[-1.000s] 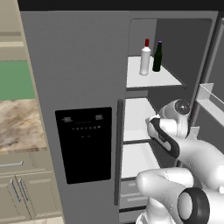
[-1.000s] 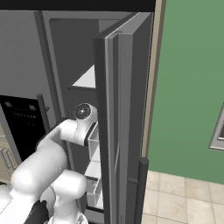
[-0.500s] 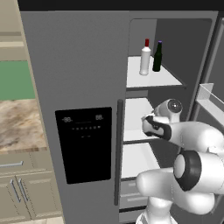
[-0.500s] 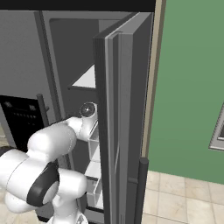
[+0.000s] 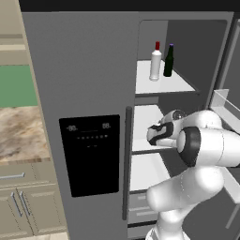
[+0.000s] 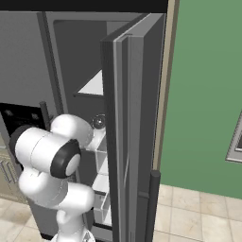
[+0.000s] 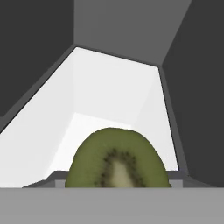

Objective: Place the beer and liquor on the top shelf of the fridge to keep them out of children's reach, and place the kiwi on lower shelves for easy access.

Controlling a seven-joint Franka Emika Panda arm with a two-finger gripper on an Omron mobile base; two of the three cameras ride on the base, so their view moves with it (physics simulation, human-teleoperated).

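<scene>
Standing open, the fridge shows its white shelves, and the arm reaches into the right-hand compartment at the level of the lower shelves. On the top shelf the liquor and the beer stand upright, side by side, near but apart. The fingers are clenched on the kiwi, held just above a white shelf panel in the hand view. A kiwi is light, small and soft-fleshed, so I judge it bruises under a hard squeeze; a gentle hold across its widest middle suits it best.
</scene>
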